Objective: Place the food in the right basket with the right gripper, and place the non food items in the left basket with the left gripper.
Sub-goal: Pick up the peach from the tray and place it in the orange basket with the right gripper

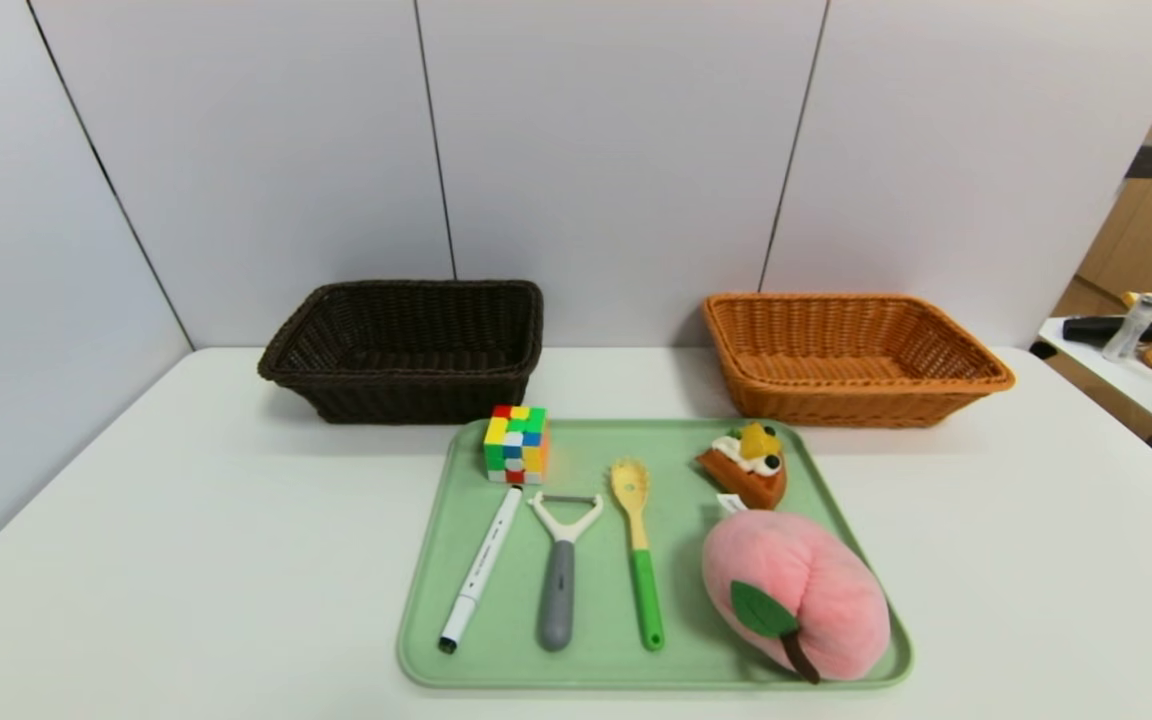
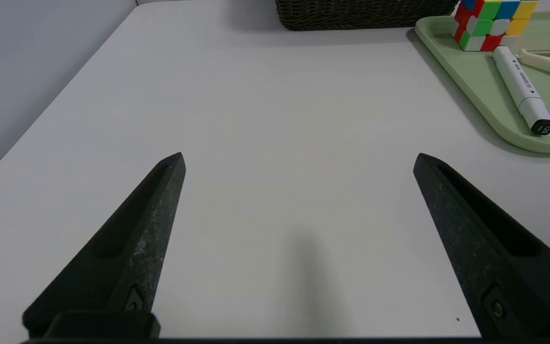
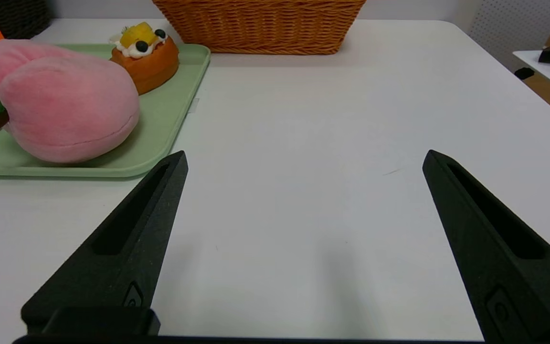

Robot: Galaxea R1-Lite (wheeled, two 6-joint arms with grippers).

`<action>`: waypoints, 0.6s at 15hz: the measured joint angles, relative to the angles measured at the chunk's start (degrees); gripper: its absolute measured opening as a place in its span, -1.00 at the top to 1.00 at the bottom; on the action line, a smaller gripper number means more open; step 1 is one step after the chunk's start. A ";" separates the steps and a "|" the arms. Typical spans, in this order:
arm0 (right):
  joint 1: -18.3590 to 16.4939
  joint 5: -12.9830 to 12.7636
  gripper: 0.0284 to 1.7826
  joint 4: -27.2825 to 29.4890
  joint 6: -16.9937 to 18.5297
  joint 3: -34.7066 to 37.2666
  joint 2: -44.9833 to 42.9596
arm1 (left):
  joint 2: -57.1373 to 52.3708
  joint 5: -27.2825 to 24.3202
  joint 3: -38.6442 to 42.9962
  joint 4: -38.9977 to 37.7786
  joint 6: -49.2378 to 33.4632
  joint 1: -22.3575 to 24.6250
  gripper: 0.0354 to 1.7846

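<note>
On the pale green tray (image 1: 466,500) lie a puzzle cube (image 1: 516,444), a white marker pen (image 1: 481,568), a white peeler with grey handle (image 1: 560,580), a yellow spork with green handle (image 1: 639,565), a cake slice (image 1: 748,464) and a pink plush peach (image 1: 796,592). The dark brown basket (image 1: 406,350) stands back left, the orange-tan basket (image 1: 851,358) back right; both look empty. Neither gripper shows in the head view. My left gripper (image 2: 299,157) is open over bare table left of the tray. My right gripper (image 3: 305,155) is open over bare table right of the tray, near the peach (image 3: 60,102).
The white table (image 1: 186,560) ends at grey wall panels behind the baskets. A side table with a bottle and clutter (image 1: 1151,345) stands far right.
</note>
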 joint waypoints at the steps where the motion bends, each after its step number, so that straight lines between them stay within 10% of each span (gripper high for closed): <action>1: 0.00 -0.01 -0.90 0.09 0.17 0.00 0.00 | 0.00 -0.02 0.00 0.00 -0.06 0.00 -0.89; 9: 0.39 4.99 -0.90 0.30 -1.87 -13.28 6.13 | 6.36 -7.98 -9.56 -2.35 0.24 -0.05 -0.89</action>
